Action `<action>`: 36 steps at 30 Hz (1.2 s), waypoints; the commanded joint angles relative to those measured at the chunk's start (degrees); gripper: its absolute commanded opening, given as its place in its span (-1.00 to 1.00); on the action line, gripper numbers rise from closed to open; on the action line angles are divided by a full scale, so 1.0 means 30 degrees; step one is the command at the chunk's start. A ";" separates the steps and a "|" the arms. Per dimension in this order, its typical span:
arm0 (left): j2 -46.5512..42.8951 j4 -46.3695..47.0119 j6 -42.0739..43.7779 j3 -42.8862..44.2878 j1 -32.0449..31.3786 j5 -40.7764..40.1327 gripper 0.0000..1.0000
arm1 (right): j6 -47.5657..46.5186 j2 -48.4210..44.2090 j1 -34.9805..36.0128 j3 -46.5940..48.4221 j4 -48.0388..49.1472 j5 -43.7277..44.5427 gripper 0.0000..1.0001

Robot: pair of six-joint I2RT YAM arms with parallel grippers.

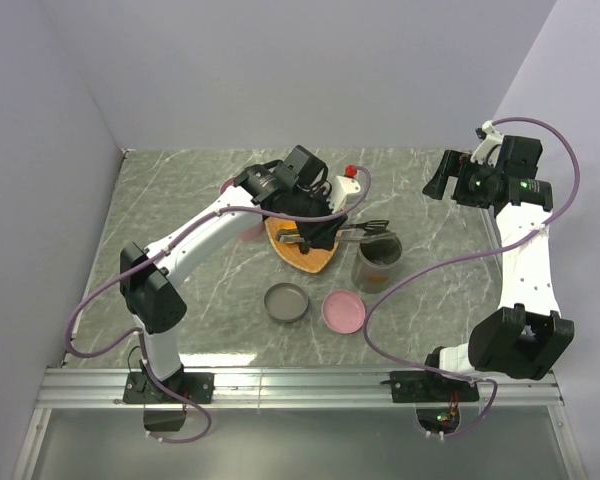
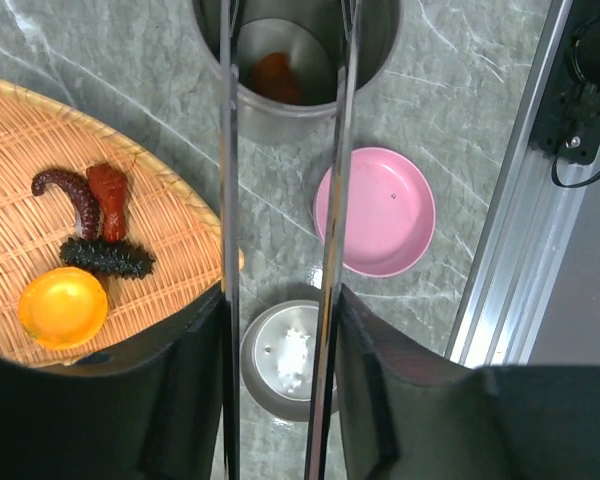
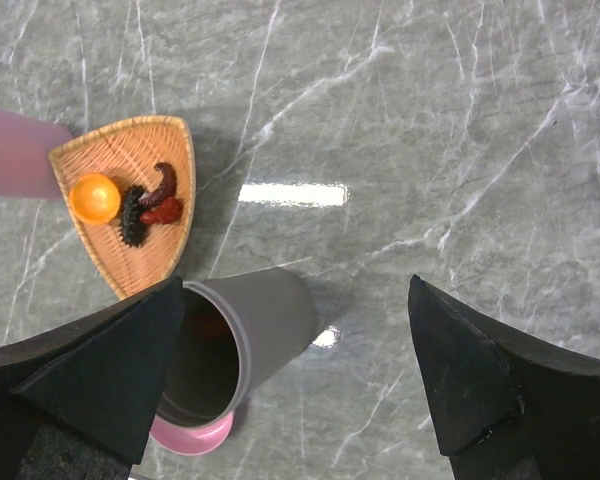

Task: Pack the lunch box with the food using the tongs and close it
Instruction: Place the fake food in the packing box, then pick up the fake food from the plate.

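Note:
My left gripper [image 2: 280, 310] is partly open around the tongs [image 2: 229, 200], whose two thin metal arms run parallel up to the grey cylindrical lunch box [image 2: 280, 125]. The tips stand apart over its open mouth. One brown-orange piece of food [image 2: 276, 76] lies inside the box. On the woven orange plate [image 2: 40, 130] lie a round orange piece [image 2: 63, 306], a red piece [image 2: 110, 200], a curved dark brown piece [image 2: 70, 195] and a dark spiky piece [image 2: 106, 257]. My right gripper [image 1: 442, 180] hangs open and high at the back right, holding nothing.
A pink lid [image 1: 343, 311] and a grey metal lid [image 1: 286, 302] lie side by side in front of the lunch box [image 1: 376, 262] and the plate [image 1: 302, 250]. The aluminium rail [image 2: 510, 250] runs along the table's near edge.

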 commanded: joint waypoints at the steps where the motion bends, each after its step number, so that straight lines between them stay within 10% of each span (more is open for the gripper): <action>1: -0.0544 0.0204 0.0081 0.0808 -0.0113 0.0238 -0.03 | 0.0130 -0.0412 -0.0182 0.0218 0.0267 -0.0206 0.99; 20: -0.4058 -0.0266 0.1252 -0.1094 0.3805 0.2845 0.08 | 0.0159 -0.0940 -0.0445 0.0276 0.0502 -0.0673 0.99; 36: -0.2772 -0.0240 0.7580 -0.4494 0.6977 0.2994 0.07 | -0.0075 -0.0706 -0.0504 0.0247 0.0268 -0.0908 0.99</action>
